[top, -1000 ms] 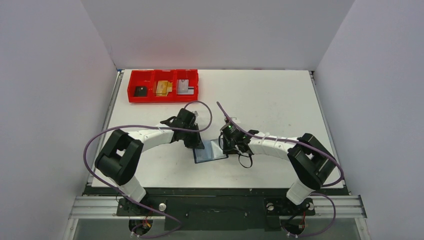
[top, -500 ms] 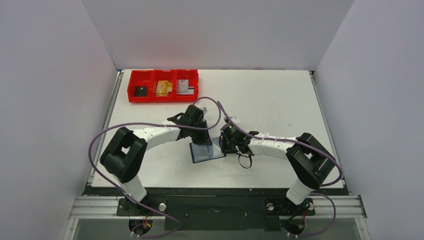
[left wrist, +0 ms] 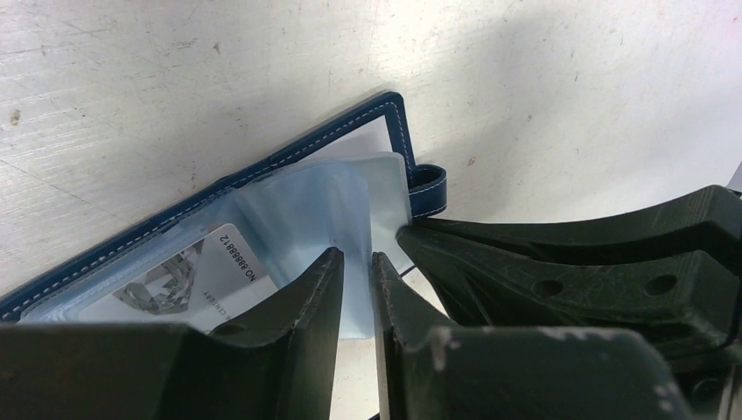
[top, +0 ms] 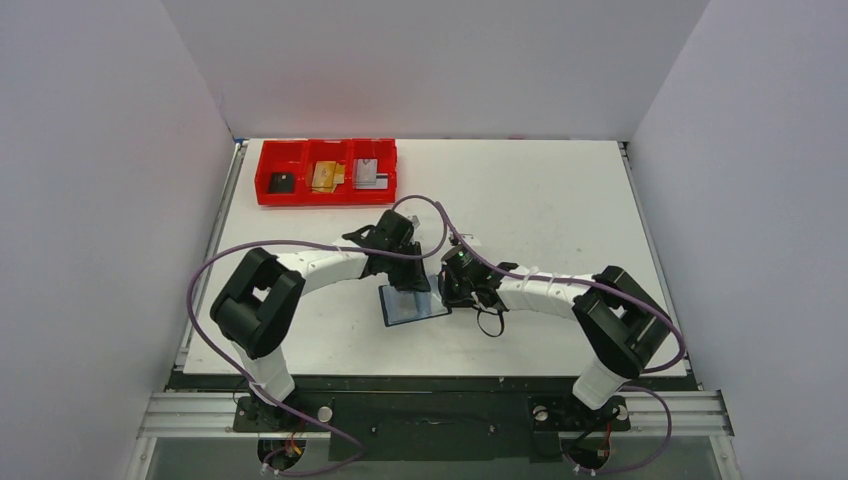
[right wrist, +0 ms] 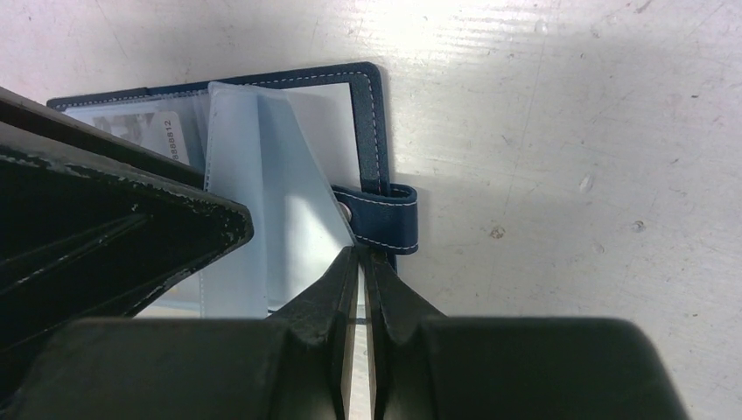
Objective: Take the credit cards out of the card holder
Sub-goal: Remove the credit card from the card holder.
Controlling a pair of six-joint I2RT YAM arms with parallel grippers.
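Note:
The navy card holder (top: 412,306) lies open on the table between both arms. Its blue-grey pockets (left wrist: 289,219) are spread, and a silvery-grey credit card (left wrist: 166,284) printed with a number sits inside one. My left gripper (left wrist: 354,255) hovers over a pocket leaf, jaws a narrow gap apart with nothing clearly pinched. My right gripper (right wrist: 360,252) is shut on the edge of a clear pocket leaf, just below the strap tab (right wrist: 389,219). From above, the left gripper (top: 408,280) is at the holder's far side and the right gripper (top: 447,292) at its right side.
A red three-compartment tray (top: 327,195) stands at the back left, holding a black card (top: 282,182), a gold card (top: 325,175) and a silver card (top: 368,173). Both arms' purple cables loop over the table's middle.
My left gripper has moved right, from the holder's left edge to above its far part, and its jaws have parted slightly. My right gripper closed on the pocket leaf's edge and stayed put.

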